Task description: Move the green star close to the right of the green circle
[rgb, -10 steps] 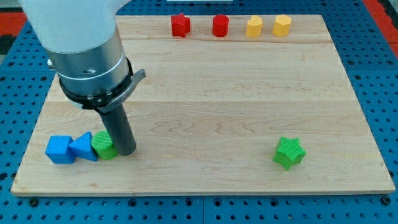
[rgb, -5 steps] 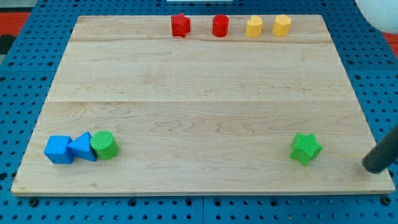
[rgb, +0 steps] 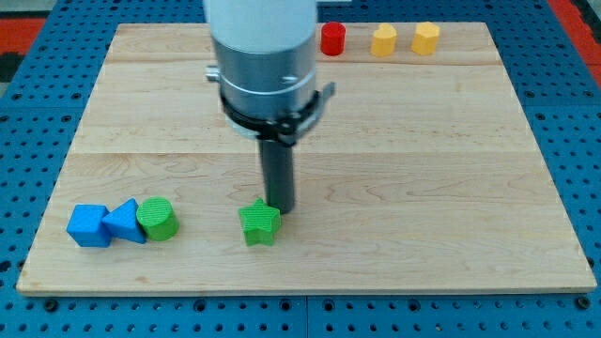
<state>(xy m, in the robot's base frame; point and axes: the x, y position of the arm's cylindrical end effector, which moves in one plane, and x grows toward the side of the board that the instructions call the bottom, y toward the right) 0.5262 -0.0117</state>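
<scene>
The green star (rgb: 259, 222) lies on the wooden board (rgb: 423, 188) at the view's bottom, left of centre. The green circle (rgb: 157, 219) is further to the view's left, with a gap of about a block and a half between them. My tip (rgb: 280, 208) touches the star's upper right side, just to its right and slightly above it. The arm's grey and white body rises above the tip toward the view's top.
A blue triangle block (rgb: 123, 222) touches the green circle's left side, and a blue cube (rgb: 88, 226) sits left of it. At the view's top edge are a red cylinder (rgb: 332, 38) and two yellow blocks (rgb: 383, 39) (rgb: 425, 38). The arm hides the red star.
The green star has moved from the board's right side far to the left, toward the green circle. My tip, at the right edge before, is now beside the star.
</scene>
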